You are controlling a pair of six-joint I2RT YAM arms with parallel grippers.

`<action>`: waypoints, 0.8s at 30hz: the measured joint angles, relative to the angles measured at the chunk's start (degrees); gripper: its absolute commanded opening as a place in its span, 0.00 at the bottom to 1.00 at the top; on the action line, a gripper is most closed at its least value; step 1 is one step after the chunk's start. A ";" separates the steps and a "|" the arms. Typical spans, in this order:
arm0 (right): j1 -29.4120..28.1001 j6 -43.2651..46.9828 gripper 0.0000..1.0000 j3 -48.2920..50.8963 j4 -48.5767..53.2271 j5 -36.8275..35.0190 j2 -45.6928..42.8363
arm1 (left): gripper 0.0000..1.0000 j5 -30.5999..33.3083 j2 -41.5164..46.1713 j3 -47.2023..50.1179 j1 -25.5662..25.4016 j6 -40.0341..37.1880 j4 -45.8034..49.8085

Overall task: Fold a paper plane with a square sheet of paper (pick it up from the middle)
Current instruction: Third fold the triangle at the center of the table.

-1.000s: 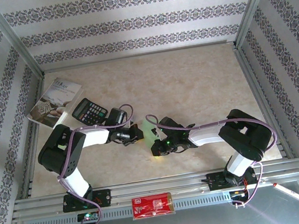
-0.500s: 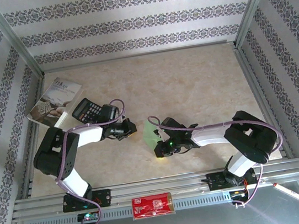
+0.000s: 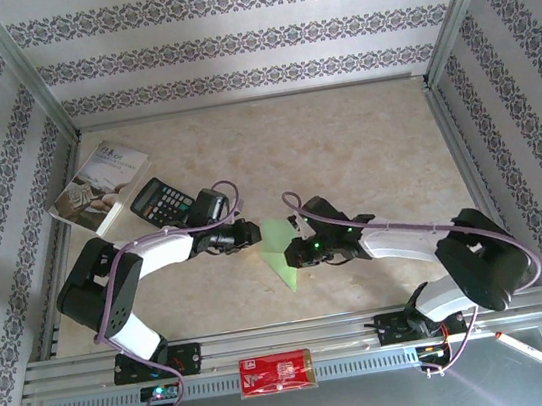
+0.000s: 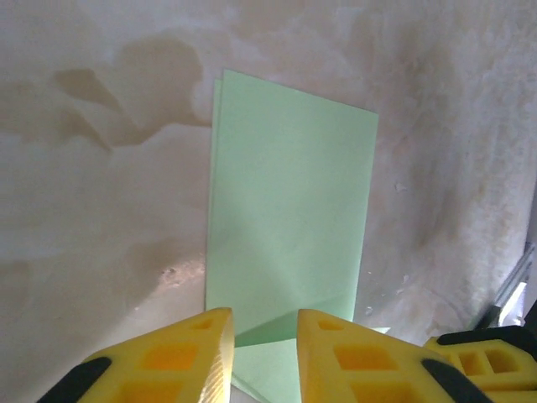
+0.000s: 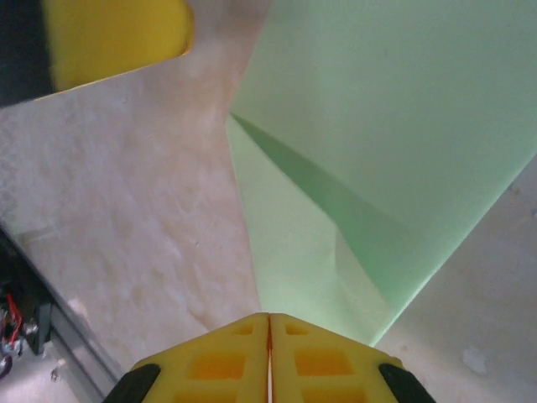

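Top external view, what is showing?
— Two arms are reaching toward each other over a beige desk (image 3: 363,139). Between them a light green sheet of paper (image 3: 275,245), folded, is sitting near the middle of the desk. The left end effector (image 3: 252,235) is hovering just beside its left edge. The right end effector (image 3: 296,252) is just over its right side. A black calculator (image 3: 160,200) and a booklet (image 3: 101,181) are lying at the far left, well apart from the paper. A red packet (image 3: 277,372) is resting on the near rail.

Left wrist view?
— The left end effector (image 4: 265,336) is standing slightly open, its yellow fingers (image 4: 168,357) gripping nothing. The sheet of paper (image 4: 289,210) is lying ahead as a tall folded rectangle with diagonal creases, its near end showing through the gap.

Right wrist view?
— The right end effector (image 5: 268,326) is shut, fingers pressed together on nothing, just over the near edge of the sheet of paper (image 5: 394,109). The paper is fanning out in two layers above the desk (image 5: 126,210).
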State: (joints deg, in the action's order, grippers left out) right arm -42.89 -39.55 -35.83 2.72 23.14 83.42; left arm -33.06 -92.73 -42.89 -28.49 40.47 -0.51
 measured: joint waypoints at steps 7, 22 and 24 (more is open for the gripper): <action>1.64 -1.01 0.04 -0.48 -0.74 -2.34 5.27 | 0.37 -0.22 0.11 -0.11 -0.22 -1.55 2.84; 3.39 0.96 0.02 -1.18 -1.70 -0.61 7.17 | 0.46 -2.84 0.02 -0.09 -3.02 -1.88 4.94; 3.58 0.96 0.03 -1.16 -1.75 -0.09 7.17 | 0.47 -2.45 -0.02 -0.09 -3.02 -1.84 5.09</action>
State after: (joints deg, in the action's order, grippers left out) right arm -39.31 -38.59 -36.99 0.97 23.05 90.59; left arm -35.51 -92.75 -42.98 -31.51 38.63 4.58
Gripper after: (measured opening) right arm 0.042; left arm 0.463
